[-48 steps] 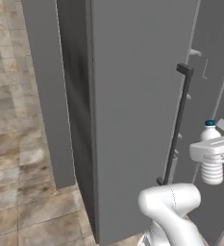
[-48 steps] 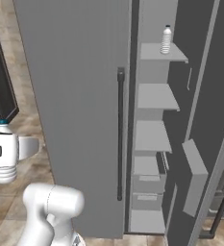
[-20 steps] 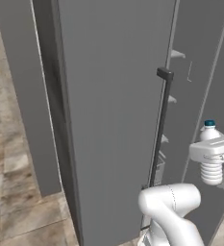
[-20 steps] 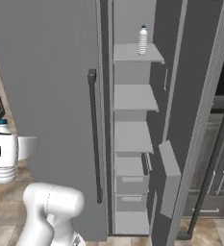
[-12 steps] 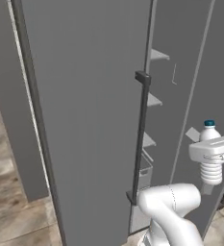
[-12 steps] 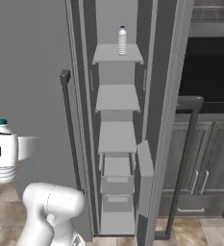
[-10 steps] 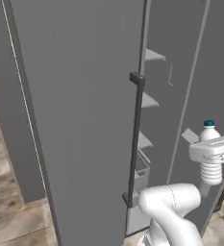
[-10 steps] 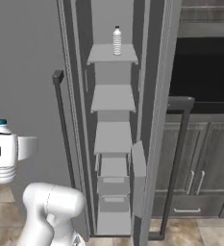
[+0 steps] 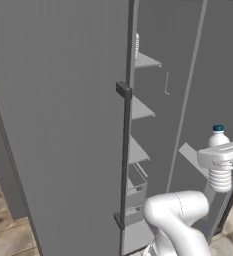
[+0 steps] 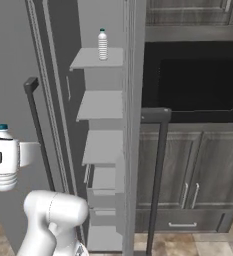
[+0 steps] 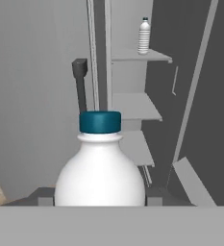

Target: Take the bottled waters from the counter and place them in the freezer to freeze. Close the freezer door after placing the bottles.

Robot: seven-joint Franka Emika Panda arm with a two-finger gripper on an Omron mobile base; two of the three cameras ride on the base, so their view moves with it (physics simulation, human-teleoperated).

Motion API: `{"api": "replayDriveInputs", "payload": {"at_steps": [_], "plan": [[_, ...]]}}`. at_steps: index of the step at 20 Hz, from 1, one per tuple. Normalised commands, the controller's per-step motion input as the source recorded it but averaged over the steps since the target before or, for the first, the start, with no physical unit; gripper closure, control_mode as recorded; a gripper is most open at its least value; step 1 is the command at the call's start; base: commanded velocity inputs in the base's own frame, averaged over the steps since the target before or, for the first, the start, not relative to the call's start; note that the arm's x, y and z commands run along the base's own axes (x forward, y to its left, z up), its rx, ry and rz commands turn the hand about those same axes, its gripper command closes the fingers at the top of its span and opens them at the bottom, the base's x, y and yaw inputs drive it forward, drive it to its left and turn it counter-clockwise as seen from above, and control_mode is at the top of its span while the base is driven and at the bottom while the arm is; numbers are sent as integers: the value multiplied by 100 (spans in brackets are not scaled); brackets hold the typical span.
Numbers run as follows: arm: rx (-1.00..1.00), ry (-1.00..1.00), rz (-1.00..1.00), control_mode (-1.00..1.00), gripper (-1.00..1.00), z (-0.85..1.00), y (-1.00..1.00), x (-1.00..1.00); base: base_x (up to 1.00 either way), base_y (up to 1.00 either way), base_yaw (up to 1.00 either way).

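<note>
My gripper is shut on a bottled water, a white-labelled bottle with a teal cap, held upright in front of the open freezer. In the right base view the gripper and its bottle sit at the far left. The hand view has the gripper at the bottom, with the bottle between its jaws. A second bottled water stands on the freezer's top shelf. The freezer door stands open, edge-on, right of the shelves. The counter is out of view.
A closed grey door with a dark bar handle stands left of the freezer. A black microwave and grey cabinets lie right of the open door. A door bin juts from the open door's inner side.
The base has moved, so the whole scene shifted left and the freezer shelves now face the cameras more squarely. The bottle stays held in the same place.
</note>
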Motion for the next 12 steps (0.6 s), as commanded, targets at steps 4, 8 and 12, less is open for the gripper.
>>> {"api": "replayDriveInputs", "payload": {"at_steps": [4,8,12], "plan": [[0,0,0,100,100,0,0,0,47,-21,0],[0,0,0,100,100,0,0,0,50,-10,-1],[0,0,0,100,100,0,0,0,43,-5,-4]]}}
